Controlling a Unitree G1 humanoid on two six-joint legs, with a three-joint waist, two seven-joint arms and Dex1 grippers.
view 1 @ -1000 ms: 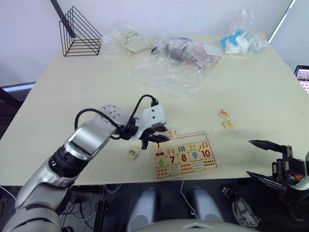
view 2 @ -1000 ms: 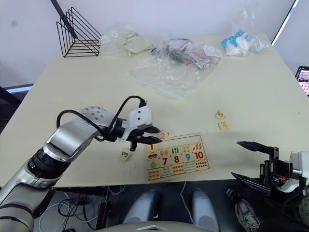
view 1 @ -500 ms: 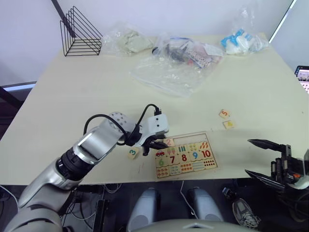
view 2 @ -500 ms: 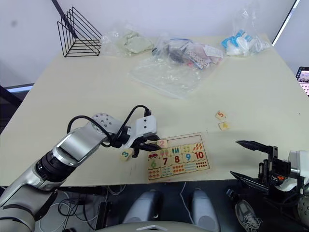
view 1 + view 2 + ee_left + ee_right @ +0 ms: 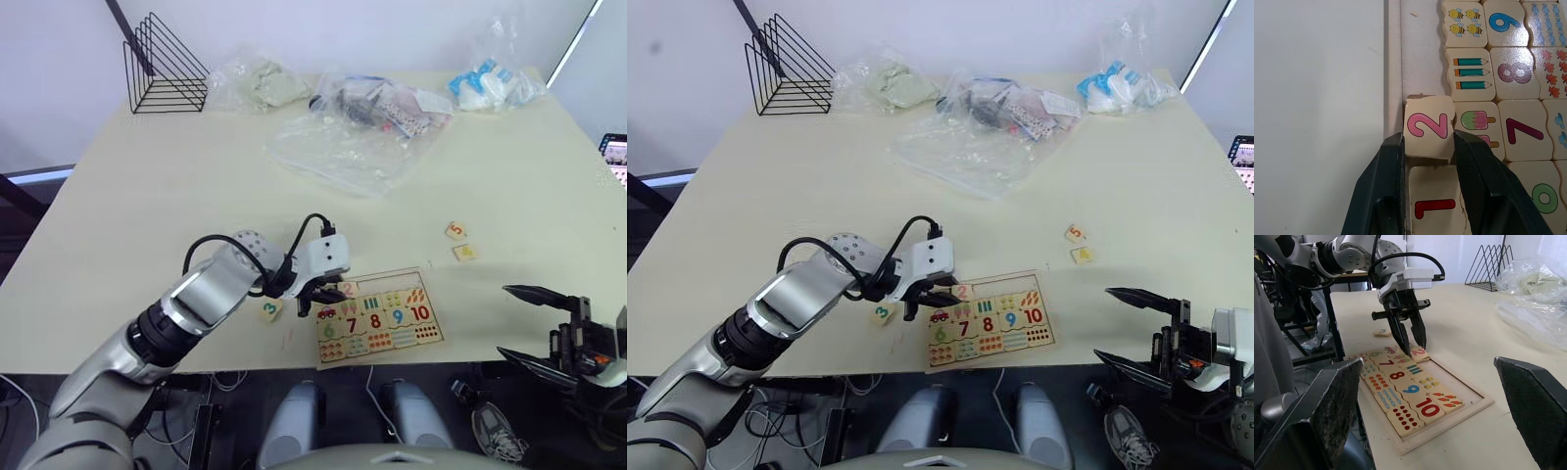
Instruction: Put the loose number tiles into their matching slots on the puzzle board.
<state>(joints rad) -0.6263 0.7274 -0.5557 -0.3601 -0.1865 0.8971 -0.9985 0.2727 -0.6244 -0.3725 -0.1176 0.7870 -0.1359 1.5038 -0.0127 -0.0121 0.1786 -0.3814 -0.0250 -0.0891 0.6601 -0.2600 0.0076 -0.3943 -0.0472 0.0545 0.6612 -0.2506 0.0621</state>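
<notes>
Left gripper (image 5: 1428, 147): its two black fingers pinch the 2 tile (image 5: 1428, 132) by its side edges, at the far left corner of the puzzle board (image 5: 428, 338); whether the tile sits fully down in its recess cannot be told, its near edge being covered by the fingers
1 tile (image 5: 1436, 205): lies in the end slot, between the fingers and just left of the 2 tile; its edges are hidden by the fingers
Slots (image 5: 1420, 49): the bare strip of the row runs on beyond the 2 tile along the board's far rim; divisions between recesses are hard to make out
3 tile (image 5: 269, 309): loose on the table (image 5: 147, 196), just left of the board, partly screened by the left arm
5 tile (image 5: 455, 230): loose, well right of and beyond the board
Yellow tile (image 5: 463, 252): just near the 5 tile; its numeral is too small to read
Right gripper (image 5: 539, 323): fingers spread wide, off the table's near right edge
Plastic bags (image 5: 343, 147): at the far side; contents unclear
Wire rack (image 5: 162, 64): far left corner
</notes>
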